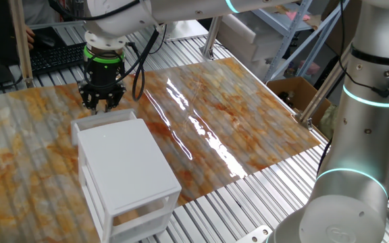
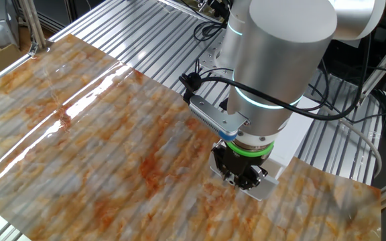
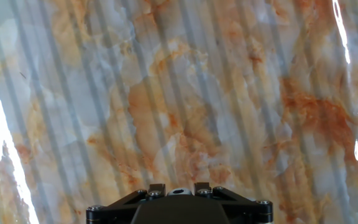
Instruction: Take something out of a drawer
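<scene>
A small white cabinet point(image 1: 123, 158) stands on the marbled mat, partly hidden behind the arm in the other fixed view point(image 2: 299, 137). At its far side the thin white rim of the drawer point(image 1: 110, 116) sticks out a little, also seen as a white corner point(image 2: 268, 187). My gripper point(image 1: 101, 104) hangs directly over that rim with its black fingers down and close together point(image 2: 241, 179); whether they pinch anything is hidden. The hand view shows only the gripper's black base point(image 3: 173, 205) above bare mat. The something is out of view.
The orange-and-grey mat point(image 1: 235, 121) covers a slatted metal table. A tan blur point(image 1: 130, 214) shows behind the cabinet's frosted lower front. A cardboard box point(image 1: 296, 91) sits off the mat at the right, a keyboard point(image 1: 53, 57) at the back left.
</scene>
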